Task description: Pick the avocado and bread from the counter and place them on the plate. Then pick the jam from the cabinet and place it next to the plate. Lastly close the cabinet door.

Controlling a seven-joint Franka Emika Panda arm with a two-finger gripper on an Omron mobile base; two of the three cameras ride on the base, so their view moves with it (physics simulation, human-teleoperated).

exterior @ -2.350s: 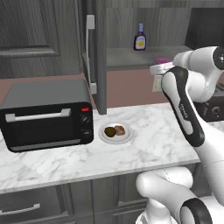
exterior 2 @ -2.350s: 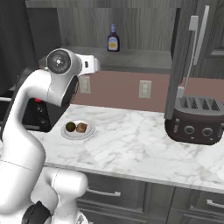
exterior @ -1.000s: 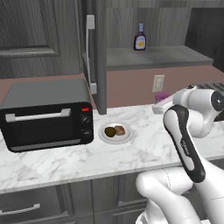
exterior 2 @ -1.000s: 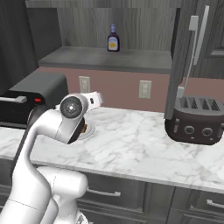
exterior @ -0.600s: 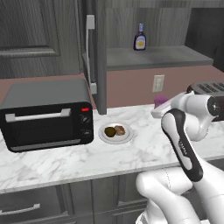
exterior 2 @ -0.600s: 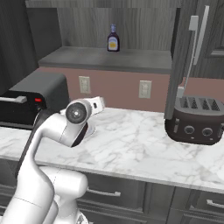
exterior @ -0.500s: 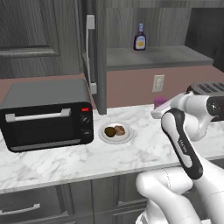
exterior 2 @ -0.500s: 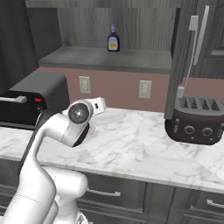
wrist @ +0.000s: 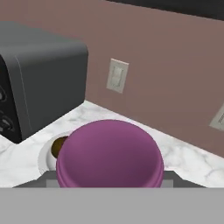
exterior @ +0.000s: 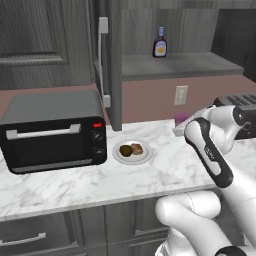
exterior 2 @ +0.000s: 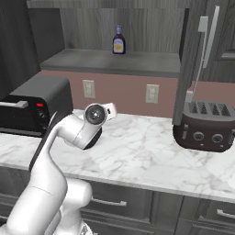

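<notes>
The jam (exterior: 181, 119), a squat pink-purple jar, sits between the fingers of my gripper (exterior: 180, 125), which is shut on it low over the white marble counter (exterior: 165, 170), to the right of the plate (exterior: 120, 156). In the hand view the jam's domed top (wrist: 109, 155) fills the foreground, with the plate's rim (wrist: 43, 158) and the avocado (wrist: 58, 147) just behind it. On the plate lie the dark avocado (exterior: 125, 149) and the tan bread (exterior: 137, 148). The cabinet door (exterior: 114, 65) stands open beside the cabinet shelf (exterior: 175, 64). I cannot tell whether the jar touches the counter.
A dark toaster oven (exterior: 52, 130) stands left of the plate. A dark toaster (exterior 2: 205, 126) sits at the right of the counter. A dark bottle with a yellow label (exterior: 159, 49) stands on the shelf. The open door (exterior 2: 197, 59) hangs above the toaster.
The gripper has brought the jam down from shelf height to just above the counter, right of the plate. Over the last half second it has barely moved.
</notes>
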